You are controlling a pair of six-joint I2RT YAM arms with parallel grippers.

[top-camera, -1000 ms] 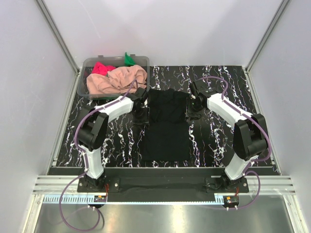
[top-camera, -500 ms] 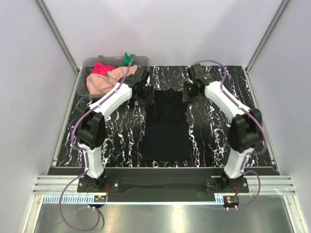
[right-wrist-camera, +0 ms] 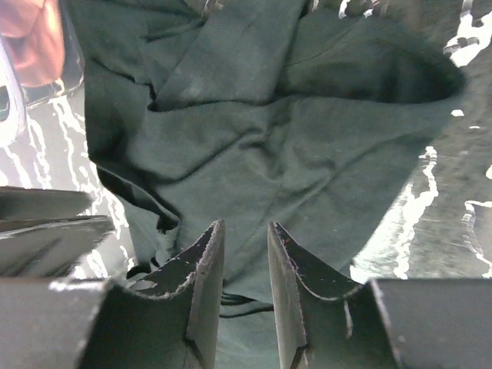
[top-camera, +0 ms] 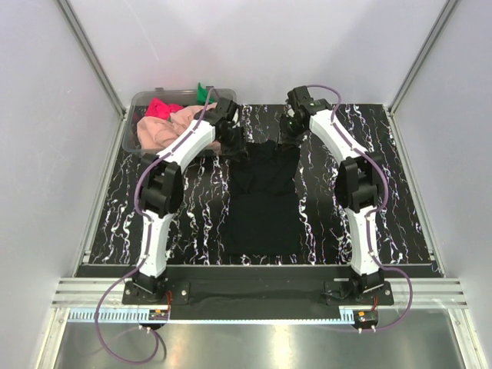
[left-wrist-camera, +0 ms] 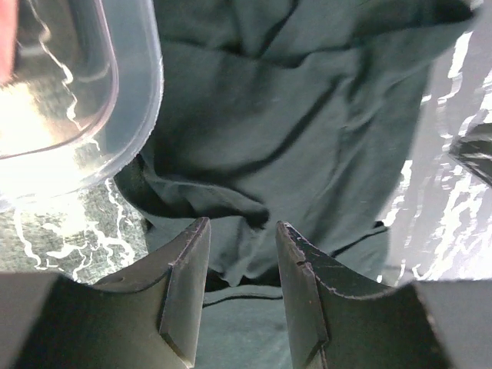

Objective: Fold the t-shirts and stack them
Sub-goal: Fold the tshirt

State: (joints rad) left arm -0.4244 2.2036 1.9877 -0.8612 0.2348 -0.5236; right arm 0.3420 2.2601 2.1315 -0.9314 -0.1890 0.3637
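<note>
The large black t-shirt point(top-camera: 261, 207) lies on the marble table, flat at the near end and bunched and narrower at the far end. It fills the left wrist view point(left-wrist-camera: 292, 115) and the right wrist view point(right-wrist-camera: 292, 131). My left gripper point(top-camera: 233, 141) point(left-wrist-camera: 242, 231) is open above the shirt's far left corner, with nothing between the jaws. My right gripper point(top-camera: 286, 132) point(right-wrist-camera: 246, 231) is open above the far right corner, also empty. The peach-pink t-shirt point(top-camera: 165, 131), the bright pink-red one point(top-camera: 160, 108) and the green one point(top-camera: 204, 92) lie in the tub.
The clear plastic tub point(top-camera: 146, 96) stands at the far left corner, right beside my left gripper; its rounded corner shows in the left wrist view point(left-wrist-camera: 115, 77). White walls and metal posts enclose the table.
Both grippers have moved from the middle of the black shirt's sides to its far end. The shirt's far edge has stayed as it was.
</note>
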